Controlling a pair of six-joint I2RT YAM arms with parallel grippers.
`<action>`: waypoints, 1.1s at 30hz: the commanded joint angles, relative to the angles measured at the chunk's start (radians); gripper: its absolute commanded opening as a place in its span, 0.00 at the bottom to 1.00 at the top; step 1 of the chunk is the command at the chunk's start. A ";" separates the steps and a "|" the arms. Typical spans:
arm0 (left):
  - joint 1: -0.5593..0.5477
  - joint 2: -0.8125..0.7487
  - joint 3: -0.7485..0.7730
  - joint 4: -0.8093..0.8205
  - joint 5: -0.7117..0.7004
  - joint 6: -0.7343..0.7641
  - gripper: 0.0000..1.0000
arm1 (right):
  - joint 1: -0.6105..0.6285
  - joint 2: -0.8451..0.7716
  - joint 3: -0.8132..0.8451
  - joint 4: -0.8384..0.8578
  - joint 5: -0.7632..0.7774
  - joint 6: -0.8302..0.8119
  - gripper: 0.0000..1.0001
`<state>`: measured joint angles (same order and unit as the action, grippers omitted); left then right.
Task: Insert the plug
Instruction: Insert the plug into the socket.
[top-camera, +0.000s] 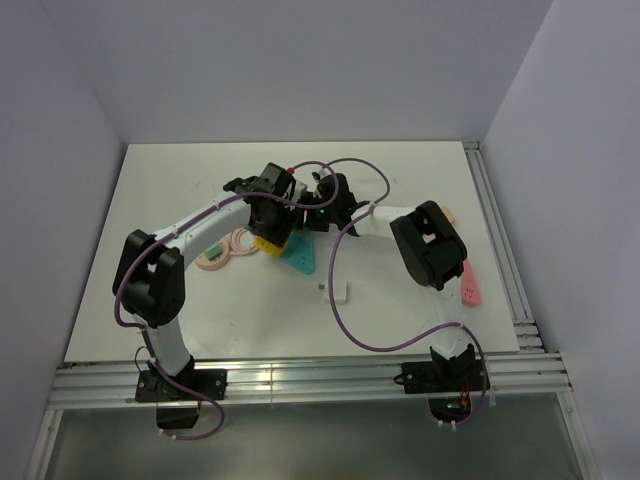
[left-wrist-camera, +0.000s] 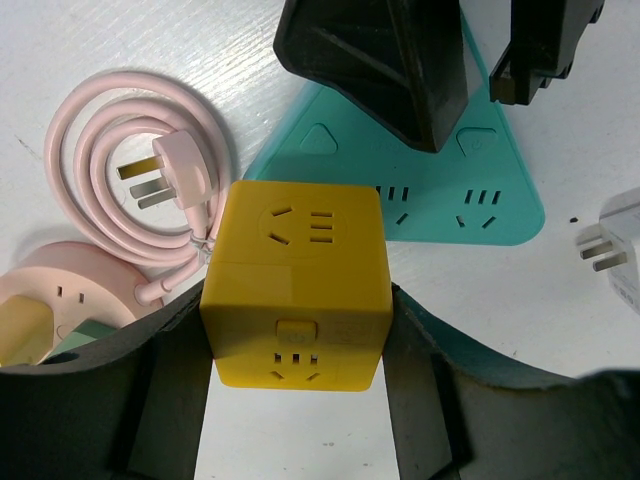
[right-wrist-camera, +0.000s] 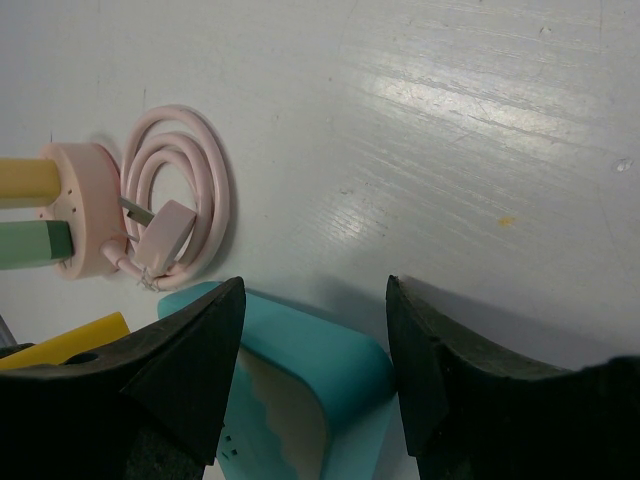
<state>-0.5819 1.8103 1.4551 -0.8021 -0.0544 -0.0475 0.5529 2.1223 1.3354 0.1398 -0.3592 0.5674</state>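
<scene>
My left gripper (left-wrist-camera: 295, 325) is shut on a yellow socket cube (left-wrist-camera: 295, 290), one finger on each side face, at the left edge of a teal triangular power strip (left-wrist-camera: 350, 160). The mint-green plug (right-wrist-camera: 30, 245) sticks out of a round pink socket base (right-wrist-camera: 85, 200), beside an orange-yellow piece (right-wrist-camera: 25, 180); in the left wrist view only a corner of the plug (left-wrist-camera: 85, 335) shows. My right gripper (right-wrist-camera: 315, 330) is open. One of its fingers hangs over the teal strip (right-wrist-camera: 320, 350) and the other stands just past the strip's corner. From above, both grippers (top-camera: 270, 215) (top-camera: 322, 210) meet mid-table.
A coiled pink cable (left-wrist-camera: 130, 170) with a three-pin plug lies beside the pink base. A white block with prongs (left-wrist-camera: 615, 250) lies to the right of the teal strip. A long pink strip (top-camera: 470, 285) lies near the table's right edge.
</scene>
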 joint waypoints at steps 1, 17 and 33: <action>0.002 0.106 -0.056 -0.042 0.047 0.008 0.00 | 0.012 -0.033 -0.004 -0.020 -0.009 0.005 0.66; 0.040 0.099 -0.044 -0.035 0.134 0.003 0.00 | 0.015 -0.036 -0.012 -0.011 -0.017 0.011 0.66; 0.062 0.136 -0.016 -0.046 0.085 -0.064 0.00 | 0.019 -0.058 -0.025 0.000 -0.014 0.014 0.66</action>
<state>-0.5182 1.8416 1.4982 -0.8322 0.0444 -0.0921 0.5529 2.1201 1.3308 0.1455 -0.3489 0.5716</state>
